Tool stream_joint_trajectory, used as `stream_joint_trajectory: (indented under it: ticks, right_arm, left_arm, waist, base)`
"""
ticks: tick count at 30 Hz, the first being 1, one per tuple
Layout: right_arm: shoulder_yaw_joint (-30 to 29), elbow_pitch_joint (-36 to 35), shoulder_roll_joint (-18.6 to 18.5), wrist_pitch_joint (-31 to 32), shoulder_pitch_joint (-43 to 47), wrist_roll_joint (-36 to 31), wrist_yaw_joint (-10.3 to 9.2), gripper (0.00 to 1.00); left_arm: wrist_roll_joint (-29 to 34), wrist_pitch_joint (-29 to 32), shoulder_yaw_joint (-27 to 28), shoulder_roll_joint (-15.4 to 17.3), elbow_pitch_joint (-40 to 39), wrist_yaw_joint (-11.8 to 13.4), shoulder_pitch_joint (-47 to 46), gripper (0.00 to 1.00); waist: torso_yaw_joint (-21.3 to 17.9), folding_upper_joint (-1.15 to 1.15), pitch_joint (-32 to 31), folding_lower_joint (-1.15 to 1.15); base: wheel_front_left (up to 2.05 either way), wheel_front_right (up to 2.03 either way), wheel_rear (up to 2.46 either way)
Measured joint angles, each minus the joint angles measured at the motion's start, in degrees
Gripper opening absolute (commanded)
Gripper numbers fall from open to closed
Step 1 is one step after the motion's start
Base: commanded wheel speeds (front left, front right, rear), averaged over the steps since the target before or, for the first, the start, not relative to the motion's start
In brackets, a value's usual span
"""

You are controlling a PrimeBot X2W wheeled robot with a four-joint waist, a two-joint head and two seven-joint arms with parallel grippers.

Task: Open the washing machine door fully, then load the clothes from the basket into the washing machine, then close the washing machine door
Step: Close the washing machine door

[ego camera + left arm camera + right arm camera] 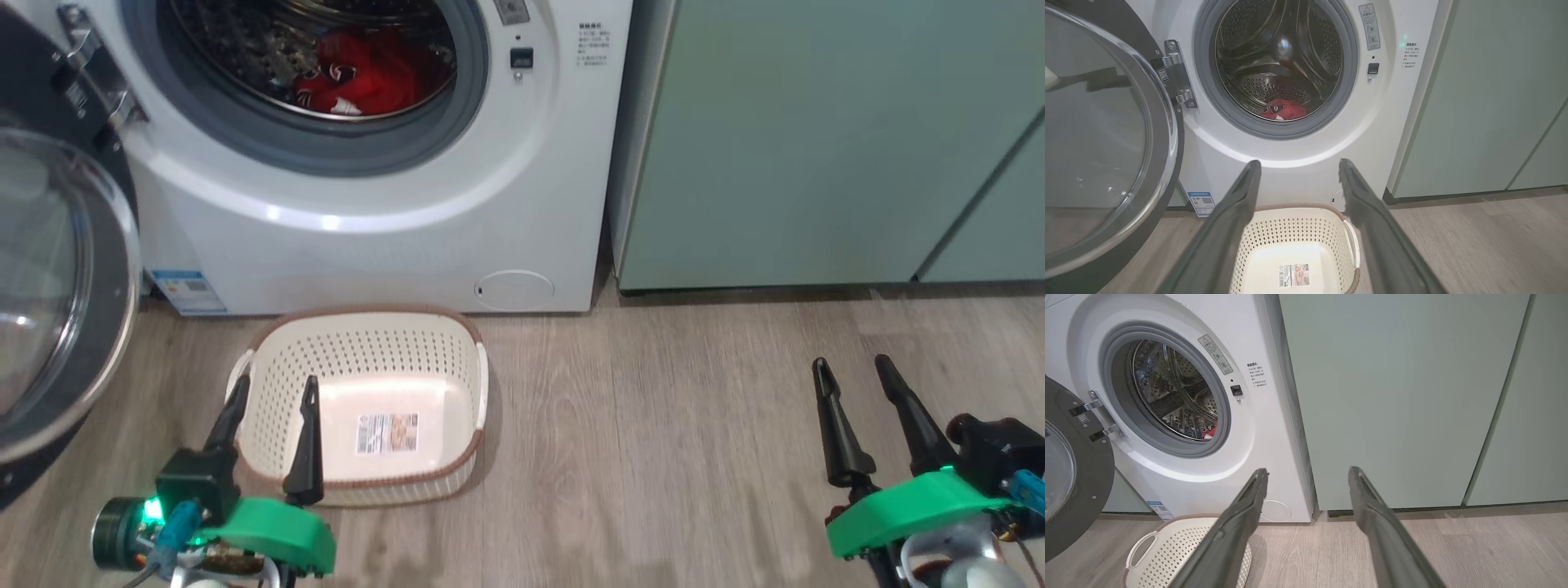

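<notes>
The washing machine (375,220) (1298,151) (1257,428) stands ahead with its door (57,294) (1102,139) (1073,473) swung wide open to the left. The red clothes (363,77) (1284,110) (1209,432) lie inside the drum. The cream basket (367,335) (1298,228) (1167,547) sits on the floor before the machine, holding nothing but its label. My left gripper (273,390) (1298,169) hovers open over the basket's near left edge, fingers empty. My right gripper (849,366) (1308,473) is open and empty over bare floor to the right.
Pale green cabinets (824,139) (1412,396) stand to the right of the machine. Wood-look floor (653,425) stretches between basket and right gripper. The open door juts out at the left, close to my left arm.
</notes>
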Motion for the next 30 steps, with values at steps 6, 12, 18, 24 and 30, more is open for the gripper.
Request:
stream_joint_trajectory:
  ticks: [6, 12, 18, 24, 30]
  right_arm:
    - [-0.05, 0.14, 0.01, -0.01, 0.03, 0.41, 0.0, 1.0]
    - [-0.16, 0.32, 0.09, -0.18, 0.09, 0.41, 0.0, 1.0]
    - [-0.18, 0.48, 0.09, -0.19, 0.09, 0.42, 0.0, 1.0]
    - [-0.19, 0.79, 0.09, -0.19, 0.09, 0.42, 0.0, 1.0]
    - [-0.25, 0.79, 0.09, -0.19, 0.1, 0.42, 0.0, 1.0]
  left_arm:
    - [-0.09, -0.13, -0.2, 0.05, -0.3, 0.01, 0.01, 1.0]
    - [-0.41, -0.13, -0.29, 0.51, -0.34, 0.07, 0.04, 1.0]
    - [-0.41, -0.13, -0.4, 0.55, -0.34, 0.09, 0.04, 1.0]
    - [-0.44, -0.12, -0.48, 0.7, -0.34, 0.59, 0.04, 1.0]
    - [-0.99, -0.03, -0.74, 0.85, -0.34, 1.01, 0.04, 1.0]
  waist:
    - [0.16, 0.0, -0.2, 0.0]
    - [0.26, 0.0, -0.28, 0.0]
    - [0.44, 0.0, -0.48, 0.0]
    - [0.75, 0.0, -0.75, 0.0]
    - [1.25, 0.0, -0.94, 0.0]
  base:
    - [-1.18, 1.18, 0.0]
    - [-0.29, 0.29, 0.0]
    - [0.0, 0.0, 0.0]
    - [0.0, 0.0, 0.0]
    - [0.0, 0.0, 0.0]
